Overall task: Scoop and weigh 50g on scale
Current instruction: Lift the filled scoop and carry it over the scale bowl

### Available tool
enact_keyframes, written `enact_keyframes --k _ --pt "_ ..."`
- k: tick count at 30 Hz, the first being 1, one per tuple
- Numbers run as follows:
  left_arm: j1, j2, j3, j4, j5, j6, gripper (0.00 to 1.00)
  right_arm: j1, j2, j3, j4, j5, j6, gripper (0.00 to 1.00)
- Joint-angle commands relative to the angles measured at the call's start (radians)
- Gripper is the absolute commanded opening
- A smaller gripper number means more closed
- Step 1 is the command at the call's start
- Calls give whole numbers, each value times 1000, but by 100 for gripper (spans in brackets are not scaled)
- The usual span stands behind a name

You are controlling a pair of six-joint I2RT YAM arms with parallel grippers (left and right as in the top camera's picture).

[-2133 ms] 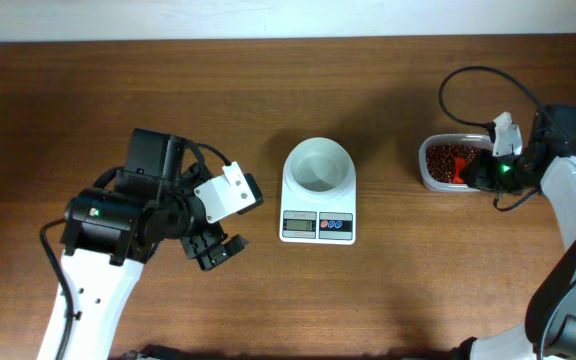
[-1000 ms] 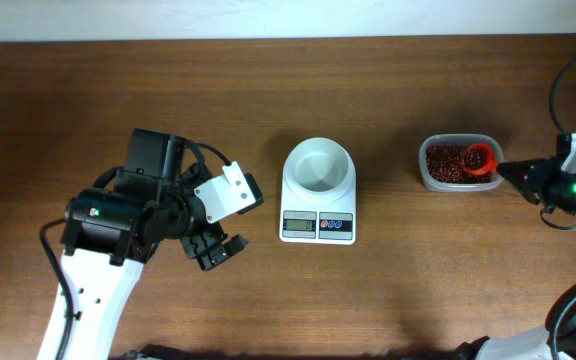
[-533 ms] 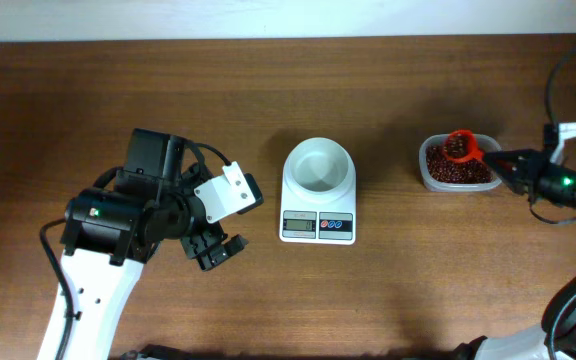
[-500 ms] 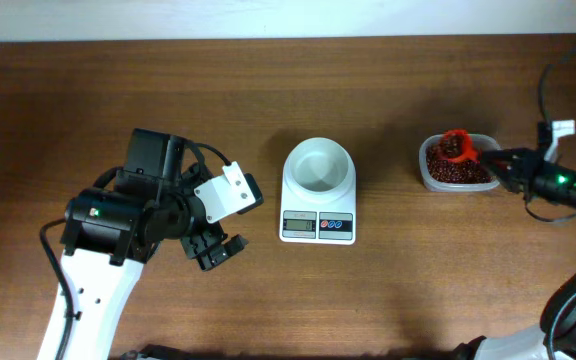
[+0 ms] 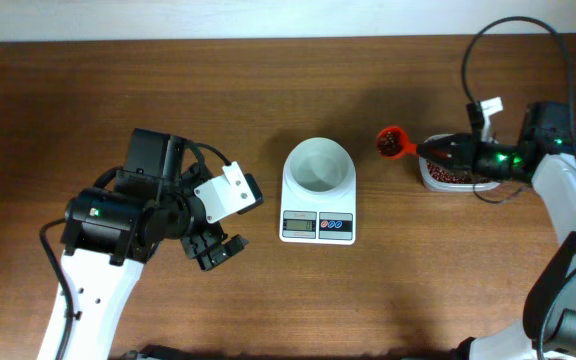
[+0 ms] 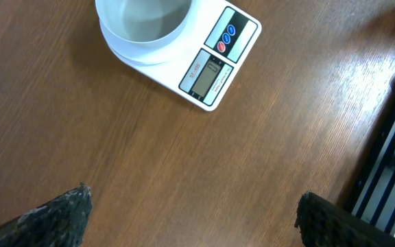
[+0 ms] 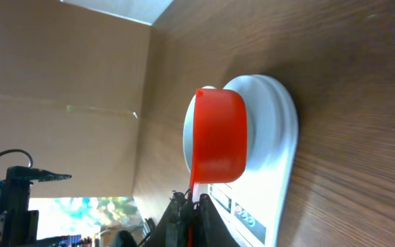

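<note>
The scale [image 5: 318, 212] sits near the middle of the tabletop [image 5: 298, 80], its white bowl [image 5: 318, 165] on top and its grey display [image 5: 299, 226] and red and blue buttons [image 5: 336, 225] facing the near edge. To its right stands a clear tub [image 5: 430, 178] holding most of the beans [image 5: 452, 181], and the outstretched end of the right arm [image 5: 558, 185] partly covers the tub.

The right jaws are pinched tight on the thin handle of an orange-red scoop [image 5: 391, 142]. The scoop's cup carries a small load of dark beans and hangs in the air between the tub and the bowl, nearer the tub, clear of both. In the right wrist view the scoop [image 7: 218, 140] is seen from outside (so its contents are hidden there), with the scale [image 7: 280, 158] lying behind it and the jaws closed on the handle at the bottom edge.

The left arm [image 5: 118, 225] rests over the left part of the tabletop, well apart from the scale. The left jaws stand wide and hold nothing. In the left wrist view the two dark fingertips [image 6: 57, 213] sit at the lower corners with bare wood between them, while the scale [image 6: 184, 68] and its bowl [image 6: 142, 27] lie toward the top of the picture, the display [image 6: 208, 72] readable as a grey panel but its digits too small to tell.
</note>
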Motion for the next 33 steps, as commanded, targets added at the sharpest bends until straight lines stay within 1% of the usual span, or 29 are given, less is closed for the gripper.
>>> enact_keyframes --k 1,7,13,19,21,24,28,30,31,32,33 --pt "3 4 7 0 18 19 99 61 10 1 32 -27 58 4" --pt "3 4 7 0 18 19 99 169 10 1 75 -26 95 4" --pt "3 4 7 0 18 19 99 245 10 1 192 -15 103 4" --pt "3 4 7 0 18 19 99 300 10 1 206 148 102 4" --pt "3 4 7 0 18 19 99 310 10 1 214 169 63 4" --pt "3 4 7 0 18 19 99 320 10 1 216 168 -57 4" --pt "3 4 7 0 18 19 99 320 10 1 224 196 -69 4" --pt "3 4 7 0 18 19 99 320 10 1 227 239 -60 4" --pt "3 4 7 0 18 19 99 321 10 1 229 193 -68 4" --pt "3 4 7 0 18 19 99 321 10 1 230 129 -110 4" --pt "3 4 7 0 18 19 99 320 10 1 237 129 -116 4"
